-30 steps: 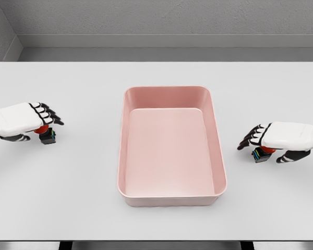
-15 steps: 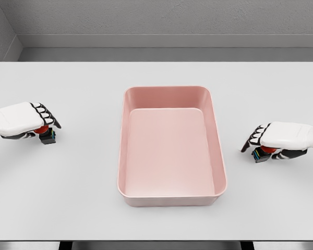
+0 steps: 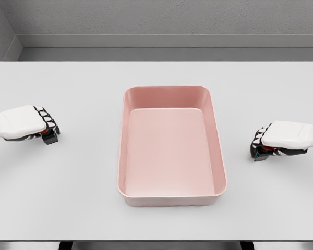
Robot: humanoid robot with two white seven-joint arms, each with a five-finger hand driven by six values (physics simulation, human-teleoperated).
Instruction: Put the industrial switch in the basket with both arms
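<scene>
Both sets of fingers have curled tighter since the earlier frame. Near the surface's (image 3: 156,73) left edge, the left robot hand (image 3: 22,124) is gripping a switch (image 3: 50,136). The pink basket (image 3: 215,135) is sitting mid-surface. Near the right edge, the right robot hand (image 3: 284,137) is gripping another switch (image 3: 261,151).

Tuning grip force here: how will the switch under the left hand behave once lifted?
The industrial switch looks like a small, blocky, rigid part, so probably stiff and light. Its boxy base seems unlikely to roll. Mostly covered by the left hand, it could slip from a loose grasp.
</scene>
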